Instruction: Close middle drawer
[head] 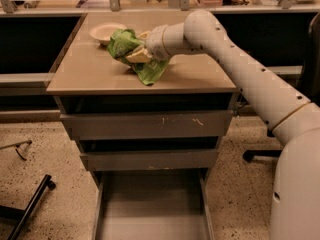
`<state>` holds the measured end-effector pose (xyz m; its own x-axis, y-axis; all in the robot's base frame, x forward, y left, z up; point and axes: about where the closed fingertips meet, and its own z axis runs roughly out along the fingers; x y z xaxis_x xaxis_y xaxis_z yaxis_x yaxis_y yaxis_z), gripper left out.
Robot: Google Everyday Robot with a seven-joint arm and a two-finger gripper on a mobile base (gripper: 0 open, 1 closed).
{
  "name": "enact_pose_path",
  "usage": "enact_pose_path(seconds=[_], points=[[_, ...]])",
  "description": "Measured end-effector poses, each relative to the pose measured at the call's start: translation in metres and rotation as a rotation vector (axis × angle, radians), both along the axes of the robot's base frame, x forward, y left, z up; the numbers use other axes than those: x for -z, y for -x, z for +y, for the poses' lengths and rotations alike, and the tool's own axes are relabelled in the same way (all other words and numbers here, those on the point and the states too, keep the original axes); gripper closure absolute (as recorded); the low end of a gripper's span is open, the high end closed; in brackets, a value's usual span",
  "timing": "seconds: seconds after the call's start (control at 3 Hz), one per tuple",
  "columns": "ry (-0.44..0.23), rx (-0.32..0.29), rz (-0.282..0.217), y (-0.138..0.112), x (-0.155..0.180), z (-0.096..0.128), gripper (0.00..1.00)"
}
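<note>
The middle drawer (150,160) is a plain grey low strip below the scratched top front (147,125). It stands out a little, with a dark gap above it. My gripper (138,54) is up over the cabinet top (200,76), well above the drawers. It is shut on a crumpled green bag (131,48), which hangs from the fingers down to the top's surface.
The bottom drawer (152,206) is pulled far out and shows a flat grey tray floor. A pale bowl (106,31) sits at the back left of the cabinet top. A black bar (30,204) lies on the speckled floor at left; a chair base (257,155) is at right.
</note>
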<state>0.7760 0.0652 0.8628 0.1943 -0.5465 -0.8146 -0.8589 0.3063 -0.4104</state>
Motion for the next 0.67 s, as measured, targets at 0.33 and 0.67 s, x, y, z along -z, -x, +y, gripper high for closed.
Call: enact_pose_path(seconds=[0.33, 0.67], points=[[0.000, 0.000, 0.000, 0.0000, -0.0002, 0.0000, 0.83], [0.000, 0.000, 0.000, 0.0000, -0.0001, 0.0001, 0.59]])
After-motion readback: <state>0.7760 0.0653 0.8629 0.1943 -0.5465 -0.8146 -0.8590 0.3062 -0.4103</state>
